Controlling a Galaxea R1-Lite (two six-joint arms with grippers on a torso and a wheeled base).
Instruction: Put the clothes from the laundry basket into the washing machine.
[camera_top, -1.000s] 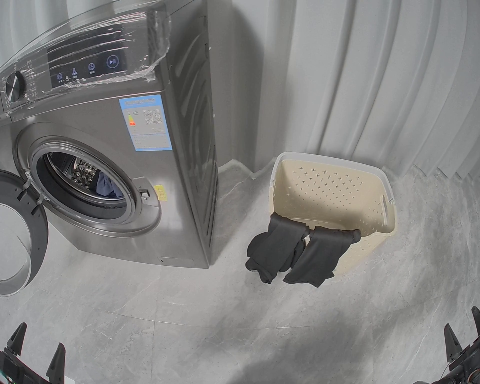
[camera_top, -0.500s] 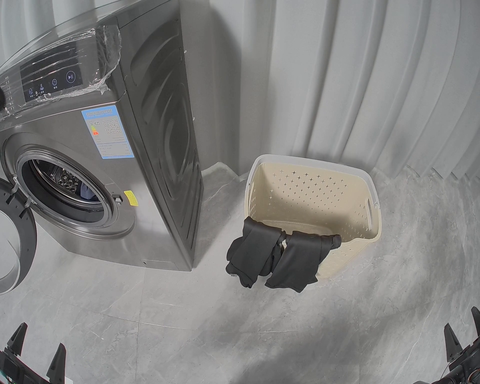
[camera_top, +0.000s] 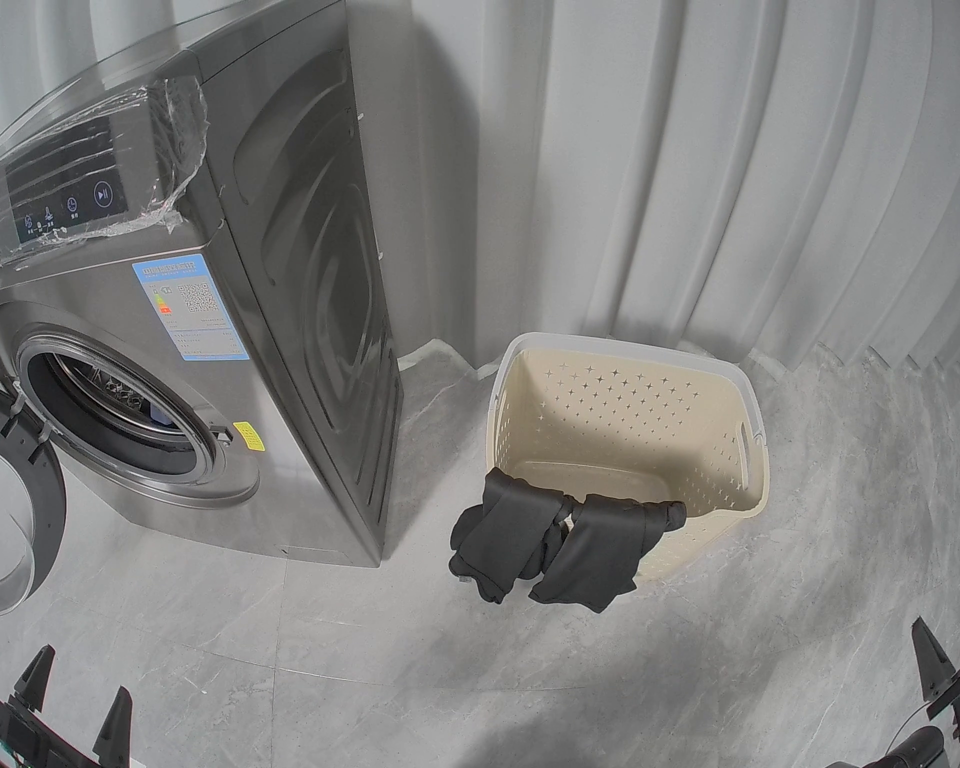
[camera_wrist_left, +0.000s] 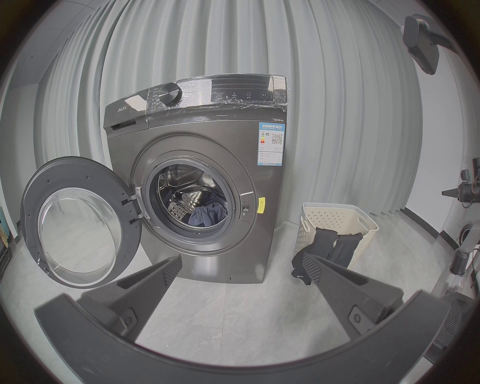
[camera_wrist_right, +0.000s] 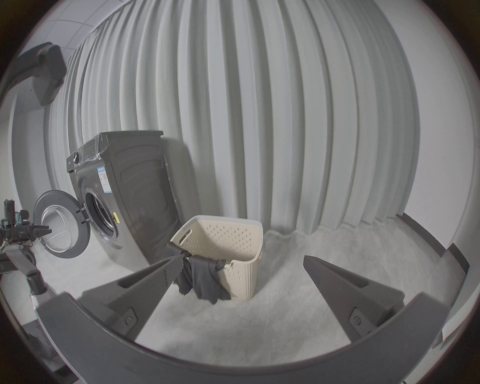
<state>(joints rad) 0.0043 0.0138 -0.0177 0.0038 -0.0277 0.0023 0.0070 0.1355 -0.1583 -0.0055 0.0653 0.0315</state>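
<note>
The whole head view has swung toward the right over the last second. The camera turned; the things themselves lie as they did. At far left the door (camera_top: 22, 520) hangs open, now half cut off. The washing machine (camera_top: 200, 330) has slid to the picture's left edge, and a blue garment (camera_wrist_left: 207, 215) lies in its drum. The left pincer (camera_wrist_left: 241, 261) hangs low at near left, spread and empty.

Right of the machine, the laundry basket (camera_top: 640, 350) stands on the floor (camera_top: 400, 650) before the curtain (camera_top: 700, 150) and now sits nearer the picture's middle. The dark clothes (camera_top: 560, 540) are draped over its near rim as before, hanging down outside. At near right the right pincer (camera_wrist_right: 242, 261) is spread and empty, well apart from the basket.

My reading: the robot is turning to face the basket, and the dark clothes are the next pickup.
</note>
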